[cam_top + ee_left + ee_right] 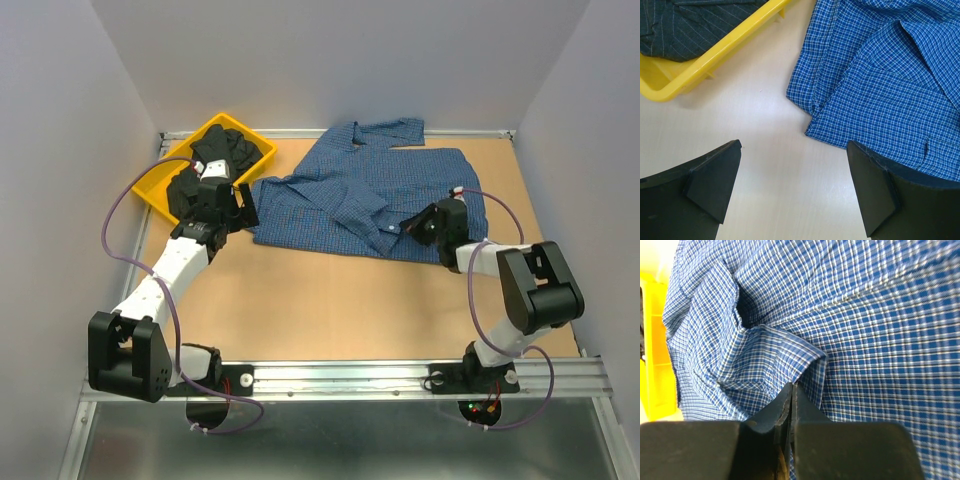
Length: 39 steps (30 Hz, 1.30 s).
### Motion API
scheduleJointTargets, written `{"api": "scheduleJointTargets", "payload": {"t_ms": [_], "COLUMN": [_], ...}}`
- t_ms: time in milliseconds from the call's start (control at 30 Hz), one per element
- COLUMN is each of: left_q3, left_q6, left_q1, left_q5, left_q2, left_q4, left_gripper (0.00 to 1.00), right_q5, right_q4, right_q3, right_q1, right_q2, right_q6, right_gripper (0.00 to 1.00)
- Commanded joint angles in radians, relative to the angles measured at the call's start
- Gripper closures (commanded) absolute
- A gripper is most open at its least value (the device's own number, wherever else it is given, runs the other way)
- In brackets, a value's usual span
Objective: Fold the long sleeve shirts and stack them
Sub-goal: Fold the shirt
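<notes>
One soft, limp blue shirt (360, 195) lies on the far table (330, 300); the right hand (791, 390) pinches its near fold, the left hand (794, 147) hovers spread beside its left corner, probably the best hold.

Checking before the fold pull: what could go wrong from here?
1. Right gripper pinches only a thin fold of the shirt; it may slip when pulled.
2. Left gripper hangs open beside the shirt, near the bin; a swing could clip it.
3. The shirt lies rumpled, so the fold may come out crooked.
</notes>
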Motion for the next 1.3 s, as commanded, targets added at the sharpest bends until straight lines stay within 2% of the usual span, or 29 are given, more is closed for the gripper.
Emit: {"api": "scheduleJointTargets", "payload": {"t_ms": [0,300,567,867,1267], "left_q3": [0.008,0.008,0.01,0.01,0.015], "left_q6": [0.002,0.003,0.003,0.005,0.009], "left_q1": [0.009,0.009,0.009,0.009,0.009], "left_q5": [-0.011,-0.01,-0.007,-0.002,0.01], "left_q2": [-0.01,-0.004,0.003,0.011,0.029], "left_q4": [-0.001,-0.001,-0.004,-0.008,-0.019], "left_gripper": [0.01,0.02,0.02,0.02,0.02], "right_q5": [0.08,0.235,0.278,0.281,0.333], "right_q4": [-0.077,-0.288,-0.414,-0.629,-0.714], "right_q3": [0.031,0.094,0.186,0.358,0.433], "right_q1": [-0.005,-0.005,-0.005,-0.005,-0.008], "right_q2": [-0.072,-0.186,-0.212,-0.202,-0.117], "right_q6": [-0.083,-0.218,-0.302,-0.36,-0.42], "right_gripper": [0.99,0.99,0.99,0.99,0.99]}}
